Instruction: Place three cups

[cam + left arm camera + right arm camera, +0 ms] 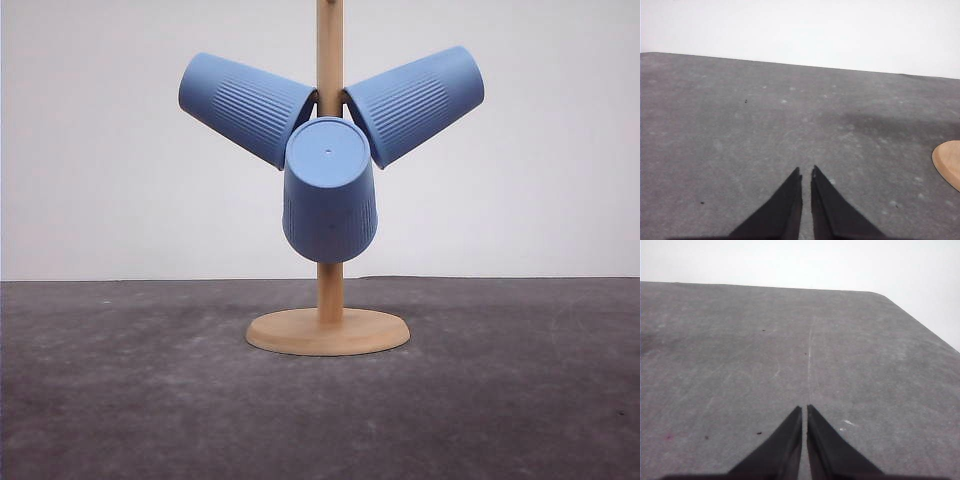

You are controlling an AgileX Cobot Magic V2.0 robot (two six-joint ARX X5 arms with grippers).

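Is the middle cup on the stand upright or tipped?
Tipped. The middle cup hangs on the wooden stand with its flat base angled up toward the camera and its mouth pointing down and away.

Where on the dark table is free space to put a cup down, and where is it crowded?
The dark grey table is bare to the left and right of the round wooden stand base, and in front of it. Crowded: around the stand's pole, where three light-blue ribbed plastic cups hang close together.

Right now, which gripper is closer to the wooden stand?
Left, probably. The left gripper has the stand's base at the edge of its view; the right gripper faces bare table.
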